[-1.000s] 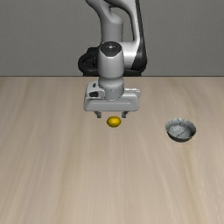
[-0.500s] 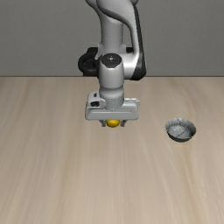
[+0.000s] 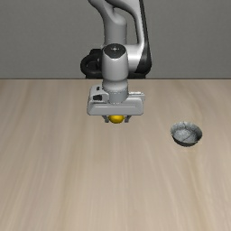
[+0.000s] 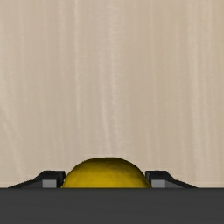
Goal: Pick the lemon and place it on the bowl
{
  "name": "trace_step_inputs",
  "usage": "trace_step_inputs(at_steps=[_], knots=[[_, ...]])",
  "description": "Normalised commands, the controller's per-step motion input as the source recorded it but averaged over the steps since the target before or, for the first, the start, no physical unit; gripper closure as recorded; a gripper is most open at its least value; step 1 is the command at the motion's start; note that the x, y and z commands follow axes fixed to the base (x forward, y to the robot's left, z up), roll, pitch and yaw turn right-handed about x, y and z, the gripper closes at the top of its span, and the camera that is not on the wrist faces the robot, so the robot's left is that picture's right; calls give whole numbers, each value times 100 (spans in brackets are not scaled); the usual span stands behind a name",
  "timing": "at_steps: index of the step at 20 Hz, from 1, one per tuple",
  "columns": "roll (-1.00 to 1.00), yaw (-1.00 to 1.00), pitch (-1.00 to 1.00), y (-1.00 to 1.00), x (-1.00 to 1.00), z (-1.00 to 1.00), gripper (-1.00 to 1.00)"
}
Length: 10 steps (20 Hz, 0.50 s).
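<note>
The yellow lemon (image 3: 115,118) hangs just under my hand in the exterior view, a little above the wooden table (image 3: 54,171). My gripper (image 3: 115,116) is shut on it. In the wrist view the lemon (image 4: 105,172) sits between my two fingertips (image 4: 51,178), which press on it from both sides, and the gripper (image 4: 105,180) is over bare wood. The small grey bowl (image 3: 187,135) stands on the table toward the exterior view's right, apart from the lemon and slightly forward of it.
The robot's base (image 3: 95,63) stands at the far edge of the table behind my hand. Plain wood stretches between the lemon and the bowl.
My hand dropped onto the lemon, the fingers closed on it, and it has now risen a little with the lemon lifted off the table.
</note>
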Motion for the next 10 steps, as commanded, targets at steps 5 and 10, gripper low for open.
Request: trace_step_inputs(at_steps=[5,10], knots=[[0,0,0,20,0,80,100],[0,0,0,100,0,0,100]])
